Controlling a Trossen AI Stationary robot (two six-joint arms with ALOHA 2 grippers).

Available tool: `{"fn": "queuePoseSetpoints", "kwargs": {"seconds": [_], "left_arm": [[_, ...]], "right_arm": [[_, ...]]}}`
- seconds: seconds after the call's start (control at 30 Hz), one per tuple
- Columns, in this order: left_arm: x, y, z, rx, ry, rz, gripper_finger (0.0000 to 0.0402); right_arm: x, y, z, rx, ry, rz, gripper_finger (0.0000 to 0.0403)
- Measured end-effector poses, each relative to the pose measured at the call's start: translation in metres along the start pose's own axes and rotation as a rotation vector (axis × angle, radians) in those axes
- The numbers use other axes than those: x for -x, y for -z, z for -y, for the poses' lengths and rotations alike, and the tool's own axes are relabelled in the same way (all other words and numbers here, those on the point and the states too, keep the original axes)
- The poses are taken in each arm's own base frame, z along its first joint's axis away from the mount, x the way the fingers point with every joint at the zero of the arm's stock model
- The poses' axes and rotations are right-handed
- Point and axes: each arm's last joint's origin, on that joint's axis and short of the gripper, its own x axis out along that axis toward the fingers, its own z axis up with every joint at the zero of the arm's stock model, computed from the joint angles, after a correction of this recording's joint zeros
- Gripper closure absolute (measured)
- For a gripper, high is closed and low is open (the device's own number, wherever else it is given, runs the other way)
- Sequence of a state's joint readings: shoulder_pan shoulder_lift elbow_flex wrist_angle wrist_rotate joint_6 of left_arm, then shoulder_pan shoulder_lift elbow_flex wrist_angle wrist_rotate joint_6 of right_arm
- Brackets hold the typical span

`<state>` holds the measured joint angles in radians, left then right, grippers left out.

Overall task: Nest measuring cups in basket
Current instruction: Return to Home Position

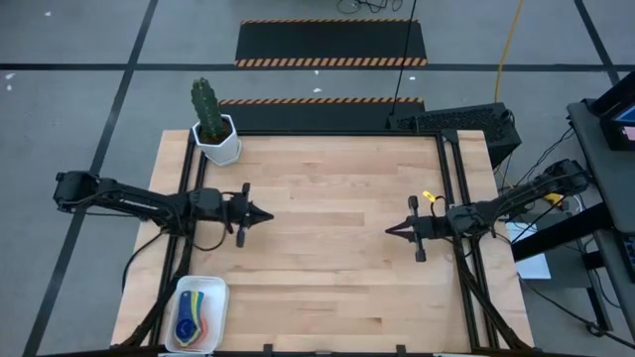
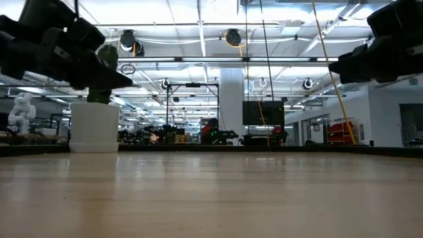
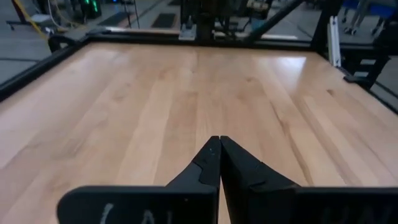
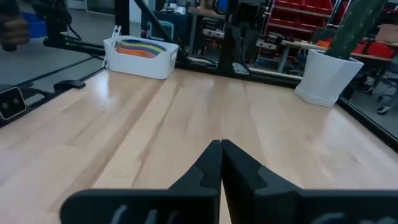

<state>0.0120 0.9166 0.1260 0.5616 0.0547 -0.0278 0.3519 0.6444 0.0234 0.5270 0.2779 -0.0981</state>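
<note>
The white basket [image 1: 197,313] sits at the table's near left corner and holds the measuring cups [image 1: 193,311], stacked one inside another; blue, yellow, green and red rims show. In the right wrist view the basket [image 4: 140,57] stands far off with coloured cup rims [image 4: 142,46] above its wall. My left gripper [image 1: 266,215] hovers above the table's left half, shut and pointing right. My right gripper [image 1: 390,231] hovers above the right half, shut and pointing left. Both are raised off the wood and touch nothing. Shut fingertips also show in the left wrist view [image 3: 219,142] and right wrist view [image 4: 220,145].
A white hexagonal pot with a green cactus [image 1: 214,127] stands at the table's far left corner, also seen in the low view as the pot [image 2: 94,125]. Bare wood lies between the two grippers. Black frame rails run along the table's left and right sides.
</note>
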Motion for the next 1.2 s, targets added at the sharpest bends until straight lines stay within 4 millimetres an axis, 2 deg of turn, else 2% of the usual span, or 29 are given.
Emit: {"fn": "queuePoseSetpoints", "kwargs": {"seconds": [0.33,0.9,1.03,1.2], "left_arm": [[0.024,0.014,0.001,-0.035,0.023,0.096,0.0397],[0.039,0.01,0.001,-0.081,-0.031,0.134,0.0398],[0.043,0.01,0.001,-0.083,-0.032,0.138,0.0397],[0.047,0.01,0.001,-0.111,-0.034,0.138,0.0396]], "right_arm": [[0.005,-0.008,0.002,0.048,-0.012,0.073,0.0403],[0.018,-0.015,0.005,0.087,-0.025,0.149,0.0403],[0.022,-0.017,0.005,0.106,-0.101,0.188,0.0403],[0.026,-0.017,0.014,0.096,-0.062,0.2,0.0403]]}}
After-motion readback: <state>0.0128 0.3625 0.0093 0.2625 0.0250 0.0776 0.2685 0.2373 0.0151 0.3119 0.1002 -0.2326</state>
